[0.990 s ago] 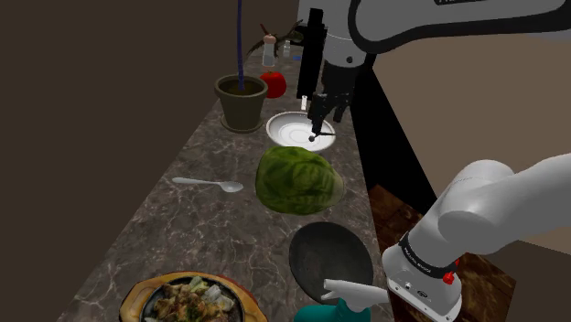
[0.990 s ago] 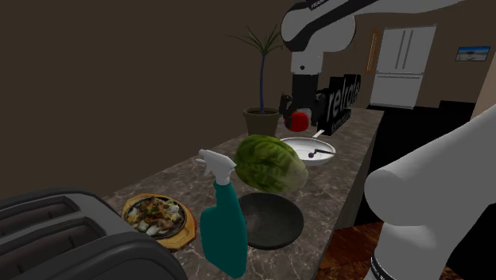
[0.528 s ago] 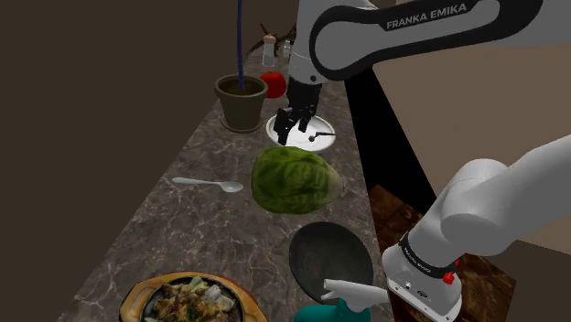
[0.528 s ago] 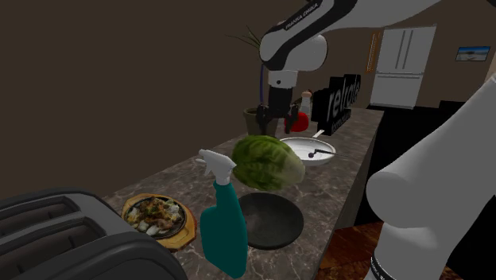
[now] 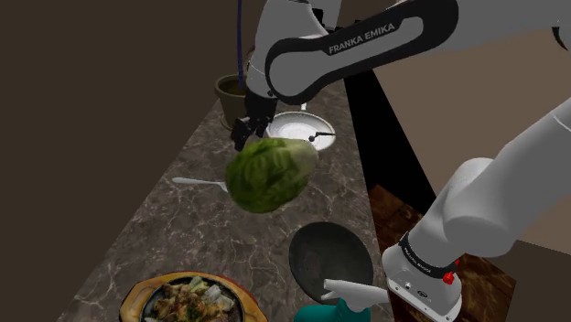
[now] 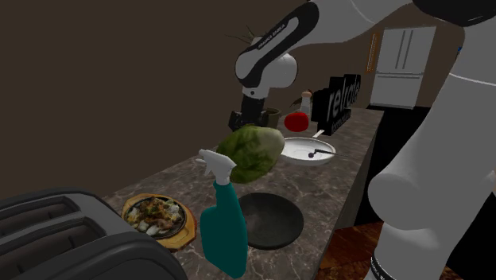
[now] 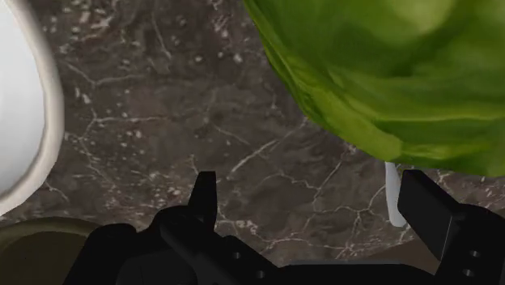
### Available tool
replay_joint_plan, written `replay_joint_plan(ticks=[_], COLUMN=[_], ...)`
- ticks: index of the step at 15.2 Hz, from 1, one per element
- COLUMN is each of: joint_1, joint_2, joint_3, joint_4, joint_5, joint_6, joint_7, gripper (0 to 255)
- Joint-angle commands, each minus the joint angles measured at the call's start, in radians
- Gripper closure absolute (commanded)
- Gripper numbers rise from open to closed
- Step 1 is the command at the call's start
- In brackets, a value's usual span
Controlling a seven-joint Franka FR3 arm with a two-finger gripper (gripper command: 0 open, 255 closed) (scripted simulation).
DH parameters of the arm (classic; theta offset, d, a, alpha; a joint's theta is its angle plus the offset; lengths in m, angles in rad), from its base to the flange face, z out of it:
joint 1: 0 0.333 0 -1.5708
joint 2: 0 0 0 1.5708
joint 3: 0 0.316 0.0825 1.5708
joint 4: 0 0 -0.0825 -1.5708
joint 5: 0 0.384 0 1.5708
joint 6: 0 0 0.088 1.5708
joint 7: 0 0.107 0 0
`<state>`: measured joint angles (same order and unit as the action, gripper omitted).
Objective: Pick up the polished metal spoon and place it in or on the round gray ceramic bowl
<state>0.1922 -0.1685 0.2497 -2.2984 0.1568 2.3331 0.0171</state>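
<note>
Spoon (image 5: 195, 182), shoulder view: flat on dark veined marble counter (image 5: 174, 247) near gripper (image 5: 243, 135), one end hidden behind lettuce (image 5: 270, 174); brown walls (image 5: 91, 91). Second exterior view: dark grey bowl (image 6: 274, 223) well apart from gripper, in front of lettuce; white dish (image 6: 298, 149) farther back, small dark piece (image 6: 313, 152) inside. Wrist view: fingers (image 7: 429, 214) spread, clasping nothing; spoon's pale end beside one finger.

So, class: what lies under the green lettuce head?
The pale spoon: its handle pokes out from beneath the lettuce over the marble counter; its bowl end is covered.
</note>
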Motion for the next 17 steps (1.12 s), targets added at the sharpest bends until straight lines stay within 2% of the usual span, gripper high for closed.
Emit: replay_joint_plan(ticks=[1, 10, 17], joint_1=[0.018, 0.085, 0.101], joint_2=[0.058, 0.331, 0.405], joint_3=[0.02, 0.08, 0.075], joint_4=[0.011, 0.206, 0.213], joint_5=[-0.002, -0.073, -0.104], joint_6=[-0.021, 0.142, 0.209], joint_7=[-0.006, -0.005, 0.015], gripper=[0, 0, 0])
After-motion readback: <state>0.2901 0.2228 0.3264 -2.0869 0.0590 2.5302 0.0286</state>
